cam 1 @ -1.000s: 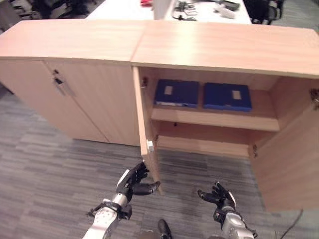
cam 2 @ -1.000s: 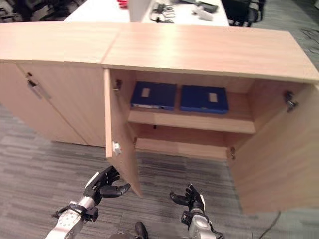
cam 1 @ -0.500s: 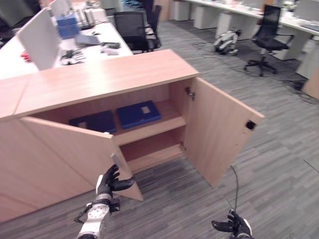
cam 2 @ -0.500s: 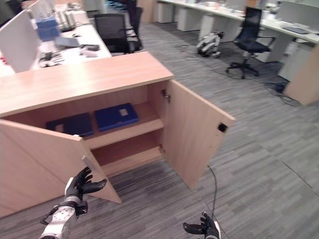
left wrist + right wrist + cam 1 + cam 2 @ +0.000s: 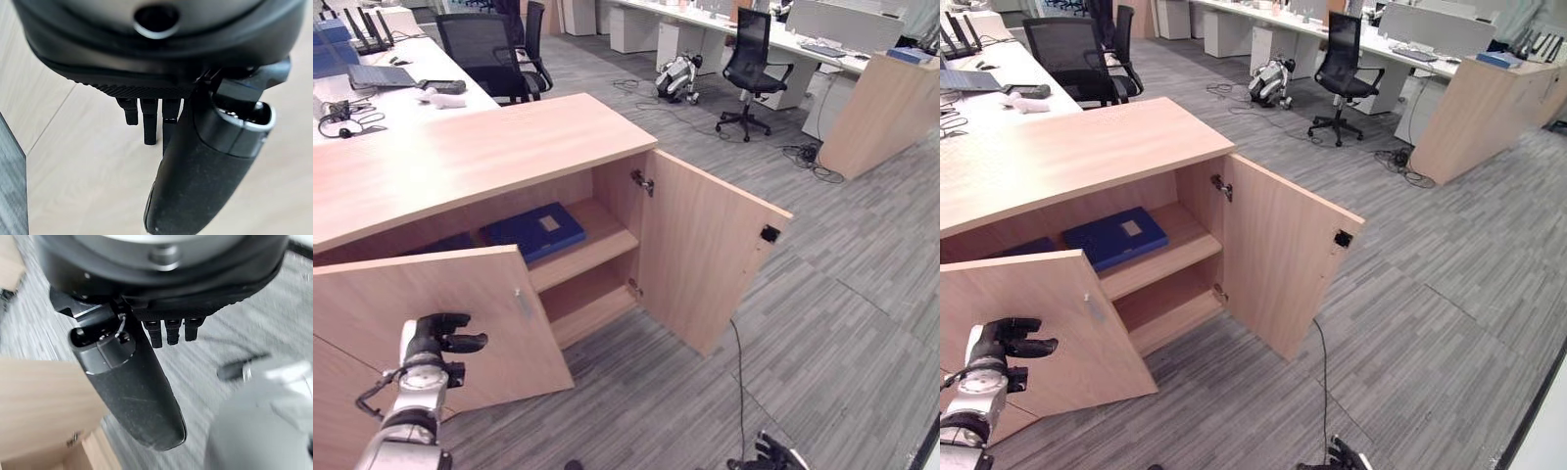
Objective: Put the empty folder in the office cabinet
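Two blue folders lie flat on the upper shelf of the open wooden cabinet (image 5: pixel 460 157): one in plain sight (image 5: pixel 533 228), the other (image 5: pixel 1023 248) half hidden behind the left door (image 5: pixel 431 313). My left hand (image 5: pixel 435 338) hangs in front of that door's outer face, fingers relaxed, thumb out, holding nothing. In the left wrist view the left hand (image 5: pixel 195 166) faces bare door wood. My right hand (image 5: pixel 769 455) hangs low over the carpet, well right of the cabinet, open and holding nothing. The right door (image 5: pixel 710 259) stands wide open.
The lower shelf (image 5: pixel 587 299) is bare. Behind the cabinet stands a white desk (image 5: pixel 372 73) with a laptop and a black chair (image 5: pixel 489 49). Farther back are another office chair (image 5: pixel 749 59), a robot dog (image 5: pixel 677 70) on the carpet, and a wooden counter (image 5: pixel 876 108).
The camera has swung right, so the cabinet now lies further left in the picture. My left hand is now before the left door's face instead of by its free edge.
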Motion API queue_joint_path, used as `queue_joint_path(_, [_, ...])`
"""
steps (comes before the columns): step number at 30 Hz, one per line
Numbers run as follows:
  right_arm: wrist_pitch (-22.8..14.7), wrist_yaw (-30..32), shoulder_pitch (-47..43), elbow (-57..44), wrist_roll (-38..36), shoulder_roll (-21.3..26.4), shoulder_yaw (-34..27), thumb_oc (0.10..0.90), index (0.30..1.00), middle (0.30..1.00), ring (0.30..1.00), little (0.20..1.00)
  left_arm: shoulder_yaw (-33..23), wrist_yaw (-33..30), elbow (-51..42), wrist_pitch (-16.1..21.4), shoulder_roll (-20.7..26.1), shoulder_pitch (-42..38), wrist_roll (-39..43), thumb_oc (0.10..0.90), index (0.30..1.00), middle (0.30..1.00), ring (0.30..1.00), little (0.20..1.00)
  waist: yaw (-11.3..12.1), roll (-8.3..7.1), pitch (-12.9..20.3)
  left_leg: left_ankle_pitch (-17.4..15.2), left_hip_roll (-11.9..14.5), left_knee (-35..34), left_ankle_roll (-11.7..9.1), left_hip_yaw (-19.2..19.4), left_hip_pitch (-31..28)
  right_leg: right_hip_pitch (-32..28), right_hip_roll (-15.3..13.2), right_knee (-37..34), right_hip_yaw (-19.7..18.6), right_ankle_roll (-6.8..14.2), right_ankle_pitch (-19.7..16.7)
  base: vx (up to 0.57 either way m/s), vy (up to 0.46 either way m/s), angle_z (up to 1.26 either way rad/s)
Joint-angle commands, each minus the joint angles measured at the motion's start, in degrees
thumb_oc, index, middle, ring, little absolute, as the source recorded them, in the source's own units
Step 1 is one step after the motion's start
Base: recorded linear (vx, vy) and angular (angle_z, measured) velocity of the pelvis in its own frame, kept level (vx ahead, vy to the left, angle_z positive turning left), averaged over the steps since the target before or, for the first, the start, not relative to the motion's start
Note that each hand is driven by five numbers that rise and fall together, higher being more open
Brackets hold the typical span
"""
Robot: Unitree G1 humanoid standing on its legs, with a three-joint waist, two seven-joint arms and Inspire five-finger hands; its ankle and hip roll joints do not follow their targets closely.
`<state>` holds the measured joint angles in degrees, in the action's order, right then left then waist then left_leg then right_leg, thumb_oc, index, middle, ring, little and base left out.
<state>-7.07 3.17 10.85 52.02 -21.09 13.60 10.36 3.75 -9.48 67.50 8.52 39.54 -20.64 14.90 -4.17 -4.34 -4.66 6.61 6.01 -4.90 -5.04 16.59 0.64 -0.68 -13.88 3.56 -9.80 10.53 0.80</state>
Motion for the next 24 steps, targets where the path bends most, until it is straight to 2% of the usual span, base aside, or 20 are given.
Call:
queue_joint_path(1, [-3.9, 0.0, -4.2, -4.6, -3.1, 2.8, -1.3, 0.800, 0.900, 0.900, 0.900, 0.900, -3.5, -2.3, -3.3, 4.8, 5.3, -7.3, -0.9, 0.800, 0.900, 0.900, 0.900, 0.900, -0.6, 3.70, 0.5, -1.3, 3.7, 1.1, -0.9, 0.4, -1.1, -1.5, 4.8, 9.8, 0.9, 3.4, 4.8, 0.09, 0.181, -0.45])
queue_joint_path(2, [-4.0, 0.1, -4.9, -4.4, -3.3, 2.3, -1.2, 0.800, 0.900, 0.900, 0.900, 0.900, -3.9, -2.5, -3.7, 4.8, 5.3, -6.5, -0.5, 0.800, 0.900, 0.900, 0.900, 0.900, -0.7, 3.66, -0.7, -2.1, 3.4, 1.1, -0.3, 1.2, -2.9, 1.1, 4.3, 14.5, 2.5, 4.5, 2.6, 0.02, 0.118, -0.52])
queue_joint_path(4, [-4.0, 0.2, -5.8, -4.4, -3.2, 1.3, -0.9, 0.800, 0.900, 0.900, 0.900, 0.900, -4.8, -2.4, -5.1, 4.9, 4.6, -5.0, 0.2, 0.800, 0.900, 0.900, 0.900, 0.900, -0.3, 4.56, -1.8, -2.8, 3.7, 0.7, 0.3, 2.5, -4.5, 4.7, 4.3, 19.7, 6.9, 4.5, -0.6, 0.05, 0.178, -0.57])
queue_joint_path(5, [-3.9, 0.4, -6.1, -4.7, -2.9, 0.6, -0.7, 0.800, 0.900, 0.900, 0.900, 0.900, -5.4, -2.3, -6.2, 5.1, 3.8, -3.9, 0.8, 0.800, 0.900, 0.900, 0.900, 0.900, -0.2, 4.63, -2.1, -3.6, 3.2, 0.4, 0.7, 2.9, -5.6, 6.3, 4.3, 20.7, 8.8, 4.5, -1.0, 0.05, 0.113, -0.52])
queue_joint_path(6, [-3.9, 0.5, -6.1, -4.8, -2.9, 0.6, -0.6, 0.800, 0.900, 0.900, 0.900, 0.900, -5.5, -2.3, -6.3, 5.1, 3.8, -3.7, 0.8, 0.800, 0.900, 0.900, 0.900, 0.900, -0.2, 4.61, -2.1, -3.7, 3.2, 0.4, 0.7, 2.9, -5.6, 6.4, 4.2, 20.9, 8.7, 4.5, -0.9, 0.09, 0.088, -0.50])
queue_joint_path(7, [-3.9, 0.5, -6.1, -4.9, -2.9, 0.2, -0.6, 0.800, 0.900, 0.900, 0.900, 0.900, -5.7, -2.2, -7.1, 5.3, 3.0, -2.9, 1.1, 0.800, 0.900, 0.900, 0.900, 0.900, -0.2, 4.28, -1.9, -4.4, 2.2, 0.1, 0.9, 3.0, -6.4, 6.6, 4.1, 18.6, 9.6, 4.5, -0.7, 0.25, 0.102, -0.37])
queue_joint_path(8, [-4.1, 0.7, -6.6, -4.2, -2.9, -0.7, -1.0, 0.800, 0.900, 0.900, 0.900, 0.900, -4.1, -1.2, -14.0, 6.9, -3.1, 1.8, 1.2, 0.800, 0.900, 0.900, 0.900, 0.900, 0.0, 3.22, -2.2, -6.8, -0.5, -0.1, 1.3, 2.0, -7.8, 8.0, 4.2, 8.4, 10.9, 2.9, -1.3, 0.29, 0.104, -0.33])
queue_joint_path(9, [-4.1, 0.7, -6.7, -3.9, -2.9, -0.8, -1.2, 0.800, 0.900, 0.900, 0.900, 0.900, -2.9, -0.7, -16.0, 7.2, -5.1, 3.1, 0.7, 0.800, 0.900, 0.900, 0.900, 0.900, 0.0, 3.25, -2.3, -7.2, -0.9, -0.1, 1.4, 1.3, -8.1, 8.0, 4.3, 6.3, 10.9, 2.7, -1.8, 0.31, 0.057, -0.10])
queue_joint_path(10, [-3.9, 0.4, -5.7, -4.2, -2.7, -1.1, -1.8, 0.800, 0.900, 0.900, 0.900, 0.900, -0.6, 0.7, -20.3, 7.7, -9.6, 6.1, -0.1, 0.800, 0.900, 0.900, 0.900, 0.900, -0.5, 2.87, -2.4, -7.9, -1.3, -0.1, 1.7, 0.4, -8.7, 7.7, 4.2, 3.8, 10.2, 2.5, -3.1, 0.15, -0.014, 0.08])
queue_joint_path(12, [-3.9, 0.5, -5.4, -4.4, -2.3, -0.9, -2.1, 0.800, 0.900, 0.900, 0.900, 0.900, 0.6, 1.2, -22.2, 7.7, -11.6, 8.0, -0.6, 0.800, 0.900, 0.900, 0.900, 0.900, -0.4, 2.82, -2.2, -8.2, -1.6, -0.1, 1.9, 0.5, -9.0, 7.2, 3.7, 3.0, 10.6, 2.3, -3.7, 0.09, -0.019, 0.32])
queue_joint_path(14, [-3.5, 1.3, -6.3, -3.9, -1.2, -0.6, -3.6, 0.800, 0.900, 0.900, 0.900, 0.900, 4.2, 3.8, -25.1, 7.4, -16.3, 12.6, -2.0, 0.800, 0.900, 0.900, 0.900, 0.900, 0.0, 2.88, -1.7, -9.1, -2.3, -0.1, 1.9, 2.1, -9.1, 5.9, 1.5, -1.2, 13.6, 2.5, -5.7, 0.09, -0.045, 0.19])
queue_joint_path(15, [-3.5, 1.3, -6.2, -3.9, -1.2, -0.6, -3.6, 0.800, 0.900, 0.900, 0.900, 0.900, 4.2, 3.8, -25.2, 7.4, -16.4, 12.6, -2.0, 0.800, 0.900, 0.900, 0.900, 0.900, 0.1, 2.95, -1.7, -9.2, -2.3, -0.1, 1.9, 2.1, -9.1, 5.7, 1.5, -1.5, 13.6, 2.5, -5.8, 0.10, -0.103, -0.12])
queue_joint_path(16, [-3.3, 1.6, -7.7, -1.3, -1.6, -0.5, -4.7, 0.800, 0.900, 0.900, 0.900, 0.900, 5.8, 5.2, -25.0, 7.2, -19.2, 13.6, -1.0, 0.800, 0.900, 0.900, 0.900, 0.900, -0.1, 3.70, -2.1, -9.2, -2.0, -0.1, 1.2, 3.0, -9.0, 6.8, 0.4, -3.4, 13.7, 3.3, -8.0, 0.05, -0.076, -0.45])
queue_joint_path(18, [-3.0, 1.7, -8.3, -0.5, -1.7, -0.5, -5.1, 0.800, 0.900, 0.900, 0.900, 0.900, 7.0, 5.8, -25.3, 7.1, -20.1, 14.2, -0.8, 0.800, 0.900, 0.900, 0.900, 0.900, 0.0, 4.51, -2.3, -9.4, -1.3, -0.1, 0.8, 3.3, -9.0, 8.3, 0.0, -4.3, 13.6, 3.6, -8.6, 0.14, -0.149, -0.52])
queue_joint_path(19, [-2.6, 1.7, -8.5, 0.5, -1.7, -0.6, -5.3, 0.800, 0.900, 0.900, 0.900, 0.900, 8.6, 6.8, -25.0, 6.8, -21.0, 15.0, -1.2, 0.800, 0.900, 0.900, 0.900, 0.900, -0.6, 4.82, -3.1, -9.7, -0.4, -0.1, -0.1, 3.0, -9.8, 10.9, -1.4, -4.3, 13.2, 3.7, -9.2, 0.28, -0.226, -0.33])
queue_joint_path(20, [-2.4, 1.5, -8.1, 0.8, -1.2, -0.5, -5.3, 0.800, 0.900, 0.900, 0.900, 0.900, 9.4, 7.7, -24.5, 6.7, -21.4, 15.2, -1.4, 0.800, 0.900, 0.900, 0.900, 0.900, -0.8, 4.79, -3.0, -10.5, -0.6, -0.1, -0.5, 2.7, -10.8, 10.6, -1.8, -5.2, 13.1, 3.9, -8.9, 0.24, -0.176, -0.22])
queue_joint_path(21, [-2.4, 1.5, -8.0, 0.7, -1.2, -0.5, -5.3, 0.800, 0.900, 0.900, 0.900, 0.900, 9.5, 7.7, -24.4, 6.7, -21.4, 15.2, -1.4, 0.800, 0.900, 0.900, 0.900, 0.900, -0.9, 4.80, -3.1, -10.6, -0.6, -0.1, -0.4, 2.6, -10.9, 10.4, -1.8, -5.3, 13.2, 3.9, -9.0, 0.27, -0.166, 0.09])
queue_joint_path(22, [-2.4, 1.2, -7.7, 2.0, -1.6, -0.3, -5.4, 0.800, 0.900, 0.900, 0.900, 0.900, 10.4, 8.6, -22.5, 6.4, -22.0, 16.3, -2.5, 0.800, 0.900, 0.900, 0.900, 0.900, -1.9, 4.61, -2.6, -11.4, -0.8, 0.4, -1.4, 2.2, -12.6, 9.6, -1.9, -5.5, 12.1, 3.9, -9.4, 0.25, -0.176, 0.13])
queue_joint_path(24, [-2.4, 0.8, -7.4, 4.4, -2.7, 0.0, -6.1, 0.800, 0.900, 0.900, 0.900, 0.900, 11.2, 9.2, -21.3, 6.2, -22.3, 17.4, -3.1, 0.800, 0.900, 0.900, 0.900, 0.900, -2.8, 5.30, -2.5, -11.3, 0.9, 1.2, -2.3, 1.7, -13.6, 9.5, -1.0, -4.2, 11.2, 3.2, -8.8, 0.24, -0.198, 0.02])
